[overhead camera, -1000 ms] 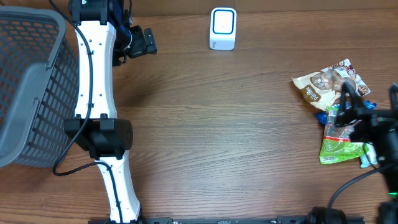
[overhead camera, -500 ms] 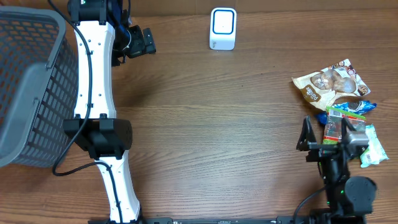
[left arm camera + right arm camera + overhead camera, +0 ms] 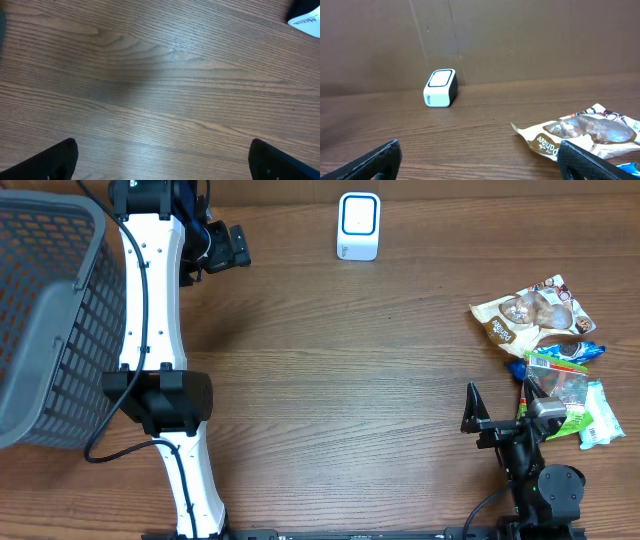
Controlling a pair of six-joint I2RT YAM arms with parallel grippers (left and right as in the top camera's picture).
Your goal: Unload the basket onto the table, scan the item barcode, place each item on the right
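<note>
The white barcode scanner (image 3: pixel 358 225) stands at the far edge of the table (image 3: pixel 350 380). The snack packets lie in a heap right of the scanner and nearer the robot: a brown snack pouch (image 3: pixel 530 315), a blue wrapper (image 3: pixel 572 352) and a green packet (image 3: pixel 562 395), none of them gripped. The left arm reaches up the table beside a grey mesh basket (image 3: pixel 50 320). Its elbow is bent well left of the scanner, and the left hand (image 3: pixel 232 247) sits left of the scanner, pointing down, fingers spread wide and empty. The right arm is folded low, on the near side of the heap. The right hand (image 3: pixel 508 408) is level and aimed toward the scanner, fingers spread wide, holding nothing.
</note>
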